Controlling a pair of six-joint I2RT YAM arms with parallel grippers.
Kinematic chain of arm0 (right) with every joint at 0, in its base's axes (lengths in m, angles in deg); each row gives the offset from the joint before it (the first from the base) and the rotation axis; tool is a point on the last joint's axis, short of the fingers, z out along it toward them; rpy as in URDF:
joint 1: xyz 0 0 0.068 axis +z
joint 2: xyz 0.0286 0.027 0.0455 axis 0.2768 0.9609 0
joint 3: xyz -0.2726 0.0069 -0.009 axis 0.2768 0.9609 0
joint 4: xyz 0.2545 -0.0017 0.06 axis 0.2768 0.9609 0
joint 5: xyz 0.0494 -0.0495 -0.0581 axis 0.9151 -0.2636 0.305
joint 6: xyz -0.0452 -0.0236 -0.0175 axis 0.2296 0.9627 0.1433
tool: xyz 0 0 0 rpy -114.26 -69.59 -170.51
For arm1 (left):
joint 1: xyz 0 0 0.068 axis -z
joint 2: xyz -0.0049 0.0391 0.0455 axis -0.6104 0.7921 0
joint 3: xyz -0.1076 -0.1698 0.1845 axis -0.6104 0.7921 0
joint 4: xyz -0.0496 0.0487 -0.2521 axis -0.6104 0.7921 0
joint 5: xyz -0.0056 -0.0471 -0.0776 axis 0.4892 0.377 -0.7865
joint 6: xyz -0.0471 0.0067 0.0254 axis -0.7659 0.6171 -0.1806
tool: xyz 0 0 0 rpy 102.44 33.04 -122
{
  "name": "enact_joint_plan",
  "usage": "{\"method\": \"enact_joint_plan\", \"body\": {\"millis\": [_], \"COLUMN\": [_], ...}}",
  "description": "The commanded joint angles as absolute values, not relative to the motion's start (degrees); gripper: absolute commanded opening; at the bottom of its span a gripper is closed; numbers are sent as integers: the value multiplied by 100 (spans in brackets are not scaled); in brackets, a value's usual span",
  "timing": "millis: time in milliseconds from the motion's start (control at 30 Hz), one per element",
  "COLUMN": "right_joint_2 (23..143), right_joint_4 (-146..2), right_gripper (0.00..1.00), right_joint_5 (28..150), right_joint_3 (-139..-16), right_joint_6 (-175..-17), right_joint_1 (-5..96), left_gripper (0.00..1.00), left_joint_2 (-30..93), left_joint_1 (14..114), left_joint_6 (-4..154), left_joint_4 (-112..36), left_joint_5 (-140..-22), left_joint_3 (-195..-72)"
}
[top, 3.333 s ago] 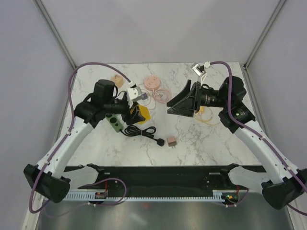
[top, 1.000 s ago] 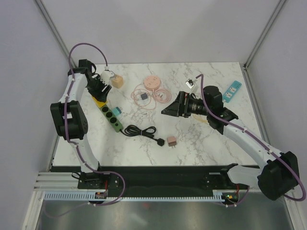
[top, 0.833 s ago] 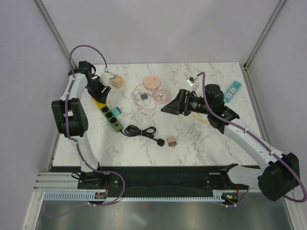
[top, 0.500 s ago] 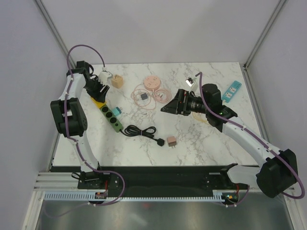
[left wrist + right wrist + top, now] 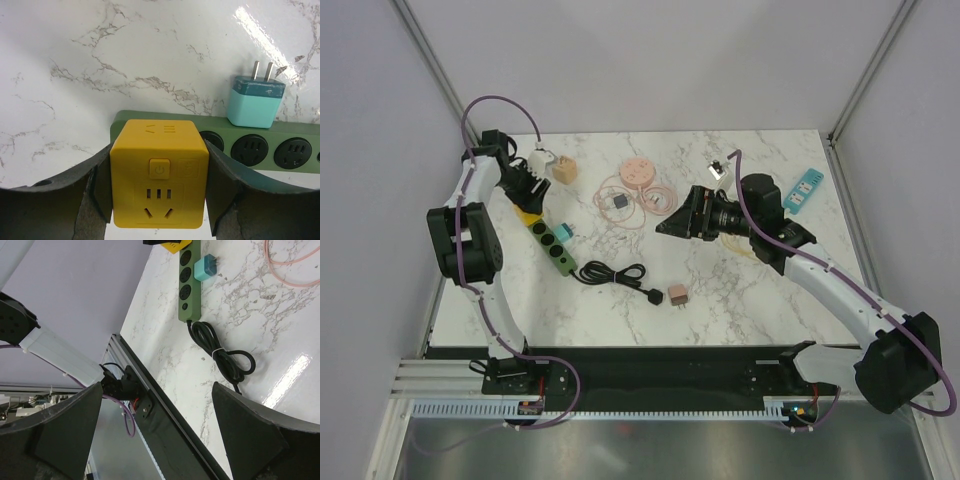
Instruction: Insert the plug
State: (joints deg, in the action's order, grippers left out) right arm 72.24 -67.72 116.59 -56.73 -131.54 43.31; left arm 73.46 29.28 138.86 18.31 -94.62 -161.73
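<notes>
My left gripper (image 5: 159, 200) is shut on a yellow cube plug adapter (image 5: 159, 172), pressed onto the far-left end of the green power strip (image 5: 260, 145). In the top view the yellow cube (image 5: 525, 213) shows at the strip's (image 5: 552, 243) upper end, under the left gripper (image 5: 523, 190). A teal charger (image 5: 252, 100) lies beside the strip, prongs up. My right gripper (image 5: 672, 222) is open and empty, hovering over the table middle, aimed left. The right wrist view shows the strip (image 5: 189, 277) and its coiled black cord (image 5: 225, 357).
A pink plug (image 5: 677, 295) lies near the black cord's end (image 5: 650, 293). A pink cable reel with looped wire (image 5: 638, 185), a tan cube (image 5: 563, 170), a dark grey adapter (image 5: 718, 170) and a blue strip (image 5: 803, 190) lie along the back.
Since 3.3 s ago the left arm swung to the far left with the yellow cube and set it at the strip's end. In the last second both arms barely moved.
</notes>
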Motion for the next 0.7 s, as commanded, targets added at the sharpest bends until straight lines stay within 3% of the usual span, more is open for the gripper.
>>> {"method": "enact_joint_plan", "body": {"millis": [0,200,667], "right_joint_2": [7174,7280,7148], "right_joint_4": [-6830,-6803,-6786], "right_gripper": [98,98,98], "right_joint_5": [11589,11738,11765], "right_joint_3": [-5925,-6057,-6083], "right_joint_6": [-13035,-13035,-12991], "right_joint_1": [4332,4331,4332], "left_gripper": [2,2,2], "left_joint_2": [7362,6843,6658], "left_joint_1": [2883,2734,2470], "left_joint_6": [14029,13888,13519], "left_joint_4": [1488,565,-841], "left_joint_5": [-9479,-9515,-9970], "left_joint_3": [-15776,-14371,-13305]}}
